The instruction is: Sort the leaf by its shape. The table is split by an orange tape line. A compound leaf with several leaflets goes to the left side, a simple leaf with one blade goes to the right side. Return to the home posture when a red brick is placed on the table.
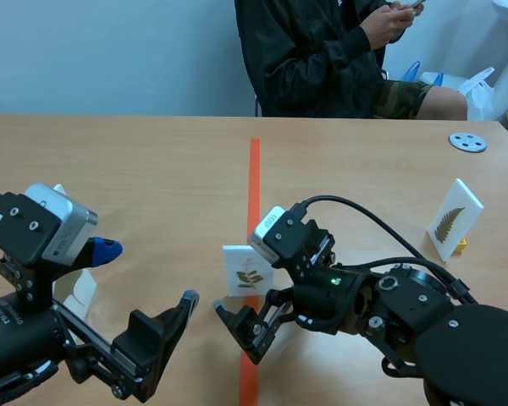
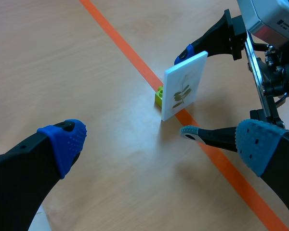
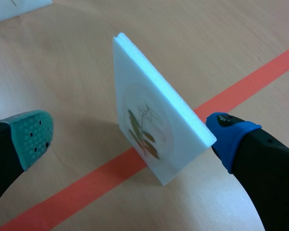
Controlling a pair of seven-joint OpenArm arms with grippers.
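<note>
White foam card (image 3: 159,120) bearing a pressed sprig with several leaflets stands upright at the orange tape line (image 1: 254,194) on the counter (image 1: 152,169), bracketed by the right gripper (image 3: 130,139). That gripper is spread wide, its grey-green pad facing the printed side and its blue pad close against the back edge. Whether either pad touches cannot be told. The left gripper (image 2: 161,144), also spread wide and holding nothing, hovers just beside the card on the left half of the counter.

The card looks light and stiff, with a soft core that hard pressure would likely dent. Perched on a small yellow-green block (image 2: 159,96), it would probably tip at a nudge. The safest hold appears to be across the two flat faces, low and near the block, with a gentle squeeze.

Only the left wrist view shows the block and both right fingers straddling the card. The right wrist view alone reveals the foam's thick cut edge and the leaflets in detail. The scene view adds a second card (image 1: 454,219) with a feathery leaf on the right side, a grey disc (image 1: 467,142) near the far edge, and a seated person (image 1: 322,51) across the counter.
</note>
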